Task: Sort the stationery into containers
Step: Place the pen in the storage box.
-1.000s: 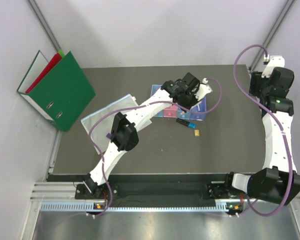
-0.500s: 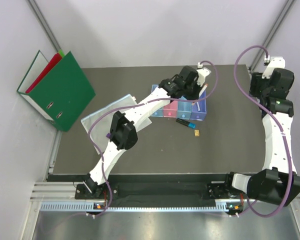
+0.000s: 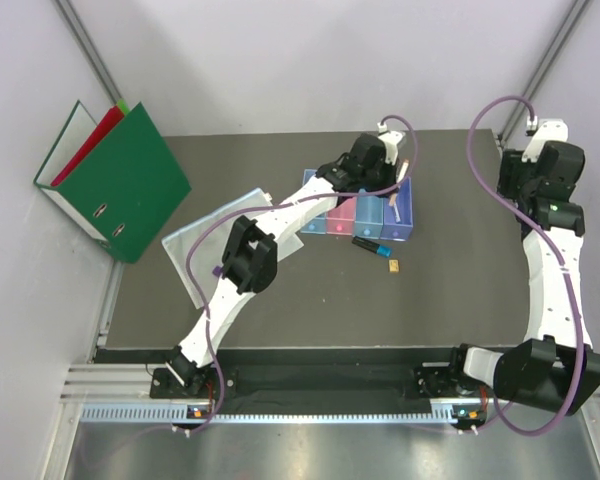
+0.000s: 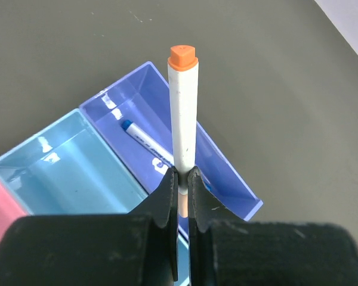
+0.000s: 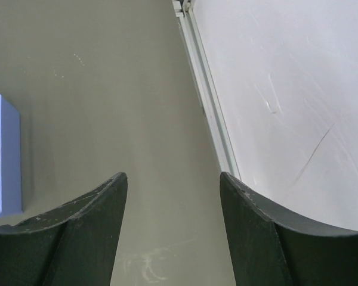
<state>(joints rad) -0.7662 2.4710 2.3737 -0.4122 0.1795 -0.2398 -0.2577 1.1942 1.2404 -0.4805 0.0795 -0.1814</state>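
Note:
My left gripper is shut on the lower end of a white marker with an orange cap, held above the purple bin. A white pen with a blue cap lies in that bin. The blue bin beside it looks empty. In the top view the left gripper hangs over the back of the bin row. A dark marker and a tan block lie on the table in front of the bins. My right gripper is open and empty at the back right.
A clear plastic sleeve lies left of the bins. A green ring binder with a red folder inside stands at the far left. The right wrist view shows the purple bin's end and the table's edge rail by the wall.
My left gripper has swung back and to the right over the bin row, carrying the orange-capped marker. The right arm has not moved.

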